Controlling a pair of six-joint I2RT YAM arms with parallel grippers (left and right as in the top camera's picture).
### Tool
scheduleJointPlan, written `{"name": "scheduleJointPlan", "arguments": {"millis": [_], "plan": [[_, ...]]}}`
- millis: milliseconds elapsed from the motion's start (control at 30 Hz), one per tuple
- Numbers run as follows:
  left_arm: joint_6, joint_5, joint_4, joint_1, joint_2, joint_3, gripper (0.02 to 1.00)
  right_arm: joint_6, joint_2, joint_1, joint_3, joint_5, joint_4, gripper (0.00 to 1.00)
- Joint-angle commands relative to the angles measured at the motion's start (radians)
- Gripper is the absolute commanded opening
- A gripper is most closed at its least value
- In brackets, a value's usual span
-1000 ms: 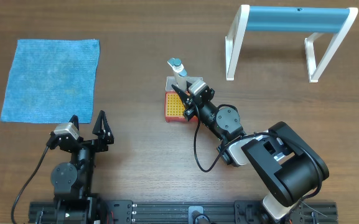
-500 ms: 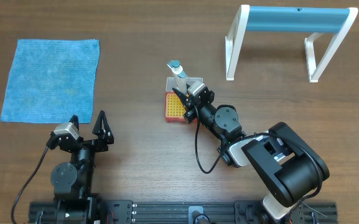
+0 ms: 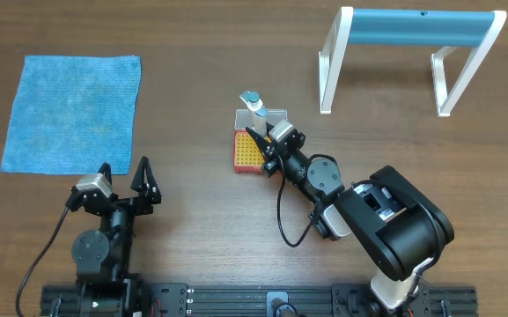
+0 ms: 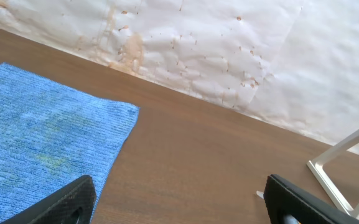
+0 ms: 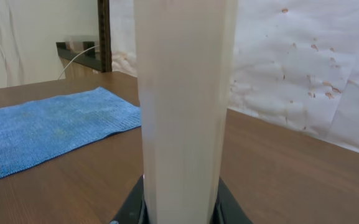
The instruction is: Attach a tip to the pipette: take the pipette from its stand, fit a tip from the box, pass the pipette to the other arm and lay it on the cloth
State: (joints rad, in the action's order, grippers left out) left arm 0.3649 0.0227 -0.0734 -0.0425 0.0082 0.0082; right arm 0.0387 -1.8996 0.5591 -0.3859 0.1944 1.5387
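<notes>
Right wrist view: the pipette, pinched by the right gripper, runs off both edges, hiding its ends. Left gripper stands spread beside the cloth.

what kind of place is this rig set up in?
Probably a lab-bench mock-up: a white pipette by an orange tip box, plus a blue-and-white stand, on a brown wooden tabletop.
</notes>
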Motion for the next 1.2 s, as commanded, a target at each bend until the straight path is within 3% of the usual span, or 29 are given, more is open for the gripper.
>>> {"name": "scheduleJointPlan", "arguments": {"millis": [33, 200, 367, 567, 600, 667, 700, 767, 800, 833, 900, 1100, 1133, 1167, 1200], "plan": [[-0.006, -0.011, -0.005, -0.002, -0.005, -0.003, 0.875, -0.01, -0.122, 0.004, 0.057, 0.01, -0.075, 0.075], [-0.006, -0.011, -0.005, -0.002, -0.005, -0.003, 0.875, -0.01, -0.115, 0.004, 0.074, 0.009, -0.074, 0.075], [-0.006, -0.011, -0.005, -0.002, -0.005, -0.003, 0.875, -0.01, 0.132, -0.009, -0.057, 0.01, -0.136, 0.075], [-0.006, -0.011, -0.005, -0.002, -0.005, -0.003, 0.875, -0.01, 0.378, -0.006, -0.232, 0.159, -0.436, 0.075], [-0.006, -0.011, -0.005, -0.002, -0.005, -0.003, 0.875, -0.01, 0.434, -0.006, -0.296, 0.192, -0.584, 0.075], [-0.006, -0.011, -0.005, -0.002, -0.005, -0.003, 0.875, -0.01, 0.526, -0.006, -0.487, 0.33, -1.125, 0.075], [-0.006, -0.011, -0.005, -0.002, -0.005, -0.003, 0.875, -0.01, 0.551, -0.006, -0.638, 0.335, -1.508, 0.075], [-0.006, -0.011, -0.005, -0.002, -0.005, -0.003, 0.875, -0.01, 0.549, -0.006, -0.754, 0.335, -1.831, 0.075], [-0.006, -0.011, -0.005, -0.002, -0.005, -0.003, 0.875, 0.047, 0.548, 0.004, -0.752, 0.335, -1.873, 0.075], [-0.006, -0.011, -0.005, -0.002, -0.005, -0.003, 0.875, 0.173, 0.549, 0.006, -0.752, 0.346, -1.869, 0.075], [-0.006, -0.011, -0.005, -0.002, -0.005, -0.003, 0.875, 0.273, 0.549, 0.006, -0.752, 0.349, -1.86, 0.075], [0.007, -0.002, -0.003, -0.002, -0.005, -0.003, 0.875, 0.283, 0.549, 0.006, -0.752, 0.349, -1.802, 0.08], [0.18, 0.125, 0.029, -0.001, -0.005, -0.003, 0.875, 0.296, 0.549, 0.006, -0.752, 0.349, -1.803, 0.077], [0.422, 0.324, 0.06, -0.001, -0.005, -0.003, 0.875, 0.317, 0.549, 0.006, -0.752, 0.349, -1.803, 0.077], [0.754, 0.559, 0.06, -0.001, -0.005, -0.003, 0.875, 0.328, 0.549, 0.006, -0.752, 0.349, -1.804, 0.073]]}}
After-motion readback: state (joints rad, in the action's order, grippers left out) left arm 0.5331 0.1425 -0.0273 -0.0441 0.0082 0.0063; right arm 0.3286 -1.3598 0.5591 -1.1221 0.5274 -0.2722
